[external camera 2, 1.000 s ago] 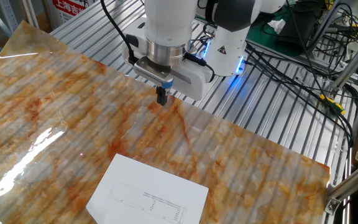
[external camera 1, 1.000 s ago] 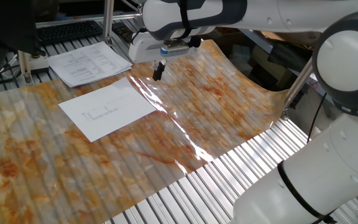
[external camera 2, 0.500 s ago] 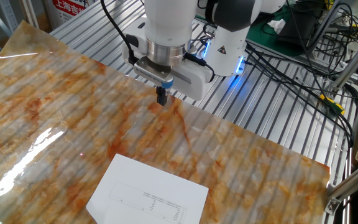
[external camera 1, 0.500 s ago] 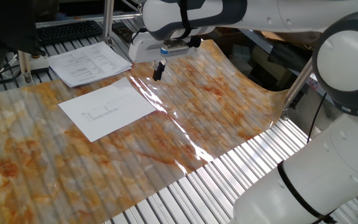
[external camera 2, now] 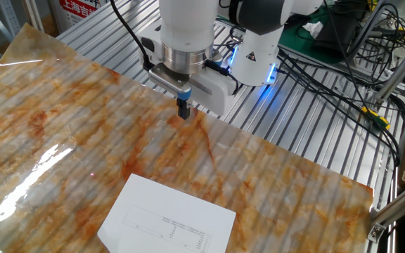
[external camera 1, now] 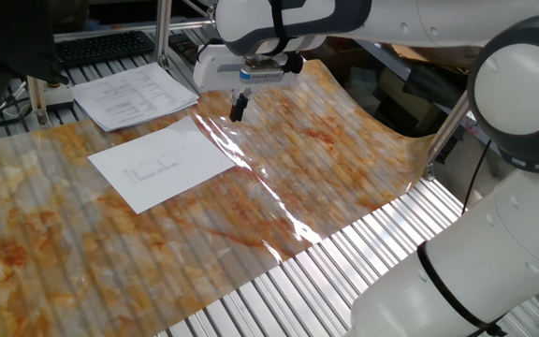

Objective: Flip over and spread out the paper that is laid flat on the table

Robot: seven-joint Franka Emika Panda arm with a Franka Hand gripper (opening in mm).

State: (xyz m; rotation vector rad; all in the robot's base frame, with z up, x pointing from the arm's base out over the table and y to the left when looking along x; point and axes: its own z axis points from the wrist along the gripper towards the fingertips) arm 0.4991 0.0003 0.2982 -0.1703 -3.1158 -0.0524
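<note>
Paper lay flat on the table, printed face up, faint grey marks visible near its middle. In the other fixed view the same sheet sat at the bottom edge of frame, one corner cut off by the border. All of it rested on the marbled orange-grey cover; no edge lifted, nothing on top of it.

Gripper was above the cover, near the sheet's far corner but apart from it, not touching. Fingers pointed straight down and were pressed together with no visible gap, nothing between them. In the other fixed view the gripper hung over bare cover well apart from the sheet, close to the cover's edge by the arm base.

Stack of printed papers sat beyond the sheet, partly on the cover's far edge and partly over the metal slats, close to the sheet's far edge but separate. Keyboard lay further back behind the stack.
</note>
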